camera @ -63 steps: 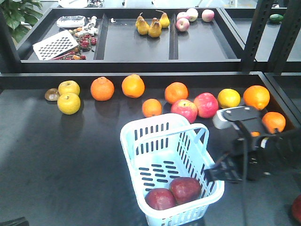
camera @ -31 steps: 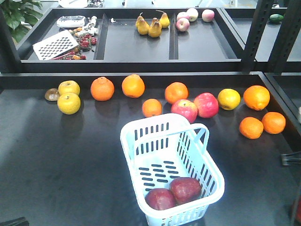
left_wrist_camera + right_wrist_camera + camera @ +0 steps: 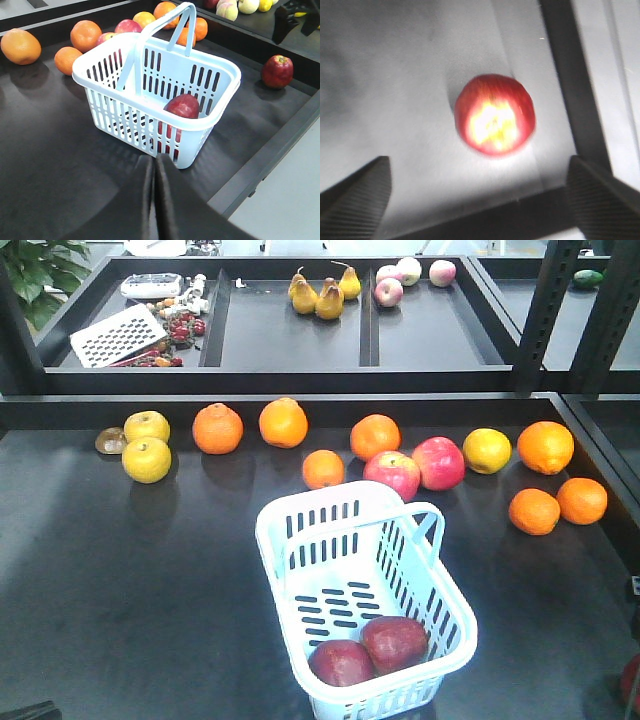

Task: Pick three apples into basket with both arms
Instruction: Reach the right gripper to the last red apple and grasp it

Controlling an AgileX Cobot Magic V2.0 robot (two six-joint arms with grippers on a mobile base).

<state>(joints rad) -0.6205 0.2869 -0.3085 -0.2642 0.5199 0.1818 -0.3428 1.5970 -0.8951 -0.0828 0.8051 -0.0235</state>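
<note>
1. the basket (image 3: pixel 365 590) sits mid-table with bare dark table (image 3: pixel 130 580) to its left; two apples (image 3: pixel 370 650) lie in its near end.
2. the third apple (image 3: pixel 495 114) rests on the table near its raised right edge, the basket well apart.
3. my right gripper (image 3: pixel 475 195) is spread wide above it, not touching.
4. my left gripper (image 3: pixel 154 195), fingers pressed together, points at the basket's near wall.

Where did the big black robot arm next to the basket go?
It swung away to the right, out of the front view. Its open right gripper now hangs above the third apple. The basket and its two apples stayed put.
</note>
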